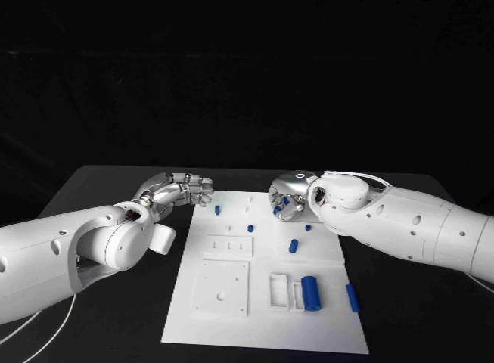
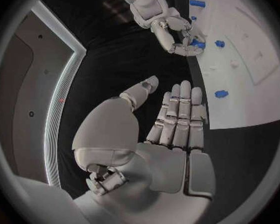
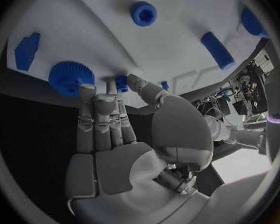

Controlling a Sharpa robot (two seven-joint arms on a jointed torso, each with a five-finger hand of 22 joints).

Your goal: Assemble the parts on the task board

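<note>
The white task board [image 1: 312, 333] lies on the black table. My right hand [image 1: 293, 195] hovers over its far right corner. In the right wrist view its straight fingers [image 3: 102, 114] reach a blue gear [image 3: 71, 77], and a small blue part [image 3: 121, 83] shows between thumb and fingers, which grip it. My left hand [image 1: 176, 190] is off the board's far left corner, part open and holding nothing [image 2: 174, 119]. A large blue cylinder [image 1: 310, 293], a blue bar [image 1: 352, 298] and small blue pegs [image 1: 250, 228] lie on the board.
A white square plate [image 1: 222, 287] and a white slotted holder [image 1: 279, 291] sit in the board's near half. Black table [image 1: 421, 318] flanks the board on both sides. More blue parts [image 3: 144, 13] lie beyond the right hand.
</note>
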